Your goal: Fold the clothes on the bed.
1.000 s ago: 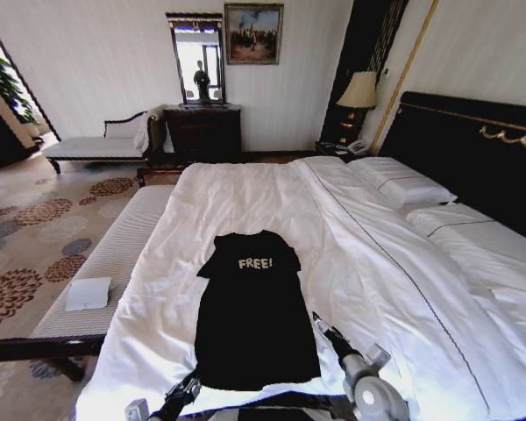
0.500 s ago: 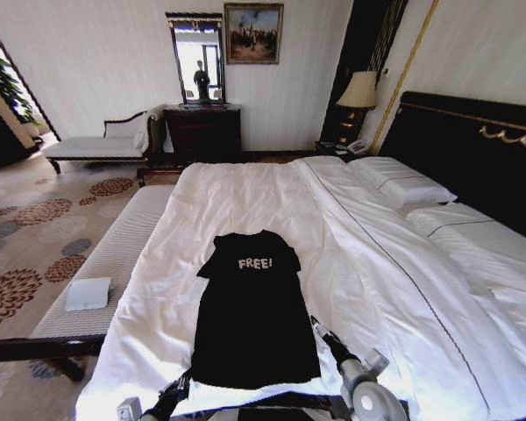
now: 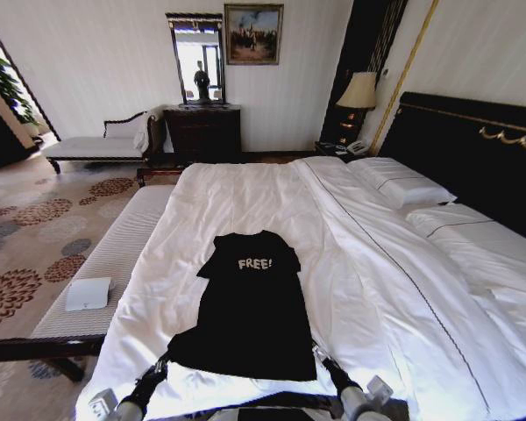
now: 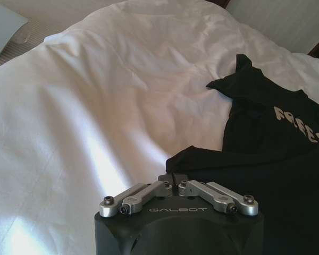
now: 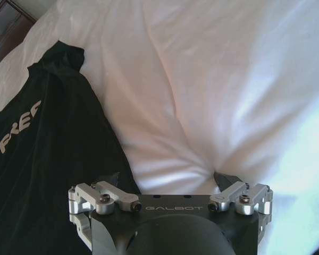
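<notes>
Black top (image 3: pixel 250 307) lies flat on the white duvet (image 3: pixel 245 197) of the bed (image 3: pixel 473 254), near the foot edge in front of me, "FREE!" lettering facing up, collar toward the far side. Its near left hem corner is drawn out sideways toward my left arm, so the bottom edge runs skewed.

My left gripper (image 4: pixel 176 179) sits at that corner, fingers pinched together on the black fabric (the cloth bunches up right at the tips).

My right gripper (image 5: pixel 167 179) is moving along the right edge toward the near right hem corner, fingers spread wide: one tip at the edge of the top, the other pressing into the duvet just beside it. Nothing clamped between them that I can see.
</notes>
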Available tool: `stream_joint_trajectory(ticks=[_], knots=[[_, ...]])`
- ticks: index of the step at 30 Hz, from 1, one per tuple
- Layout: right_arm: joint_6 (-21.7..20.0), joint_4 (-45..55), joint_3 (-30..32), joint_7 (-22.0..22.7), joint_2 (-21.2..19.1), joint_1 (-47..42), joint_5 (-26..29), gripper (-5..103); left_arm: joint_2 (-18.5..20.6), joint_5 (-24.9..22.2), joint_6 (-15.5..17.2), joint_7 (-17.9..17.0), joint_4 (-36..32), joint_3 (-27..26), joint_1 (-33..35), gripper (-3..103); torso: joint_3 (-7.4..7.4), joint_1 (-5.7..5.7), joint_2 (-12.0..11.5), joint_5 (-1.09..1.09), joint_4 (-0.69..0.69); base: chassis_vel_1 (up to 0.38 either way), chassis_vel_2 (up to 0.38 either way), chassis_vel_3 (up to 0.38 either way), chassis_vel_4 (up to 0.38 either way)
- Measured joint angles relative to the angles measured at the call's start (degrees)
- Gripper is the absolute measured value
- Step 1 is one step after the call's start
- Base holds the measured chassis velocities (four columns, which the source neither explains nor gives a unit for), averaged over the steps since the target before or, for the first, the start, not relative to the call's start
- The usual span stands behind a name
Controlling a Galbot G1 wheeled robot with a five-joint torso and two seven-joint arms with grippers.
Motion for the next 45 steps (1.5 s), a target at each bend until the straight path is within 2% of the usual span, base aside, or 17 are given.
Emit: stream_joint_trajectory(ticks=[10, 14, 16, 18, 19, 22, 23, 25, 26, 29, 31, 34, 37, 45], knots=[[0.07, 0.13, -2.68, -1.50, 3.22, -3.80, -0.43, 94, -0.52, 1.97, -0.05, -0.03, 0.58, 2.21, -0.17, 0, 0.00, 0.00, 0.00, 0.01, 0.00, 0.000, 0.000, 0.000, 0.000], [0.11, -0.35, -2.97, -1.50, 3.48, -3.79, -0.23, 73, -0.86, 2.65, -0.28, 0.03, 0.80, 2.99, 0.06, 0, 0.00, 0.00, 0.00, 0.01, 0.01, 0.000, 0.000, 0.000, 0.000], [0.11, -0.38, -3.14, -1.50, 3.52, -3.79, -0.22, 73, -0.93, 2.76, -0.35, 0.04, 0.90, 3.11, 0.08, 0, 0.00, 0.00, 0.00, 0.01, 0.01, 0.000, 0.000, 0.000, 0.000], [0.17, -0.66, -3.49, -1.42, 3.81, -3.78, -0.22, 62, -1.03, 3.02, -0.52, 0.07, 1.13, 3.39, 0.10, 0, 0.00, 0.00, 0.00, 0.01, 0.00, 0.000, 0.000, 0.000, 0.000], [0.17, -0.66, -3.49, -1.42, 3.81, -3.78, -0.22, 62, -1.03, 3.02, -0.52, 0.07, 1.13, 3.39, 0.10, 0, 0.00, 0.00, 0.00, 0.01, 0.00, 0.000, 0.000, 0.000, 0.000], [0.32, -0.87, -3.73, -1.33, 4.07, -3.74, -0.21, 45, -1.18, 3.35, -0.73, 0.11, 1.29, 3.73, 0.15, 0, 0.00, 0.00, 0.00, 0.01, 0.00, 0.000, 0.000, 0.000, 0.000], [0.32, -0.87, -3.73, -1.33, 4.07, -3.74, -0.21, 45, -1.18, 3.35, -0.73, 0.11, 1.29, 3.73, 0.15, 0, 0.00, 0.00, 0.00, 0.01, 0.00, 0.000, 0.000, 0.000, 0.000], [0.39, -0.87, -3.78, -1.29, 4.06, -3.78, -0.12, 34, -1.27, 3.60, -0.83, 0.14, 1.40, 3.98, 0.19, 0, 0.00, 0.00, 0.00, 0.01, 0.01, 0.000, 0.000, 0.000, 0.000], [0.39, -0.87, -3.78, -1.29, 4.06, -3.78, -0.12, 34, -1.27, 3.60, -0.83, 0.14, 1.40, 3.98, 0.19, 0, 0.00, 0.00, 0.00, 0.01, 0.01, 0.000, 0.000, 0.000, 0.000], [0.50, -0.76, -3.85, -1.19, 4.09, -3.91, 0.00, 19, -1.30, 3.87, -1.04, 0.15, 1.52, 4.22, 0.27, 0, 0.00, 0.00, 0.00, 0.01, 0.01, 0.000, 0.000, 0.000, 0.000], [0.57, -0.69, -3.91, -1.18, 4.12, -3.99, 0.00, 19, -1.31, 3.96, -1.12, 0.15, 1.53, 4.32, 0.32, 0, 0.00, 0.00, 0.00, 0.01, 0.01, 0.000, 0.000, 0.000, 0.000], [0.77, -0.33, -4.07, -1.15, 4.24, -4.36, -0.07, 3, -1.35, 4.54, -1.51, 0.16, 1.56, 4.83, 0.57, 0, 0.00, 0.00, 0.00, 0.01, 0.01, 0.000, 0.000, 0.000, 0.000], [1.00, 0.10, -4.21, -1.12, 4.23, -4.80, -0.27, 1, -1.27, 4.60, -1.72, 0.16, 1.54, 5.52, 1.04, 0, 0.00, 0.00, 0.00, 0.01, 0.01, 0.000, 0.000, 0.000, 0.000], [1.27, 2.14, -4.29, -0.49, 3.48, -6.06, -0.71, 1, -0.59, 5.55, -2.41, 0.20, 1.33, 6.18, 1.99, 0, 0.00, 0.00, 0.00, 0.01, 0.01, 0.000, 0.000, 0.000, 0.000]])
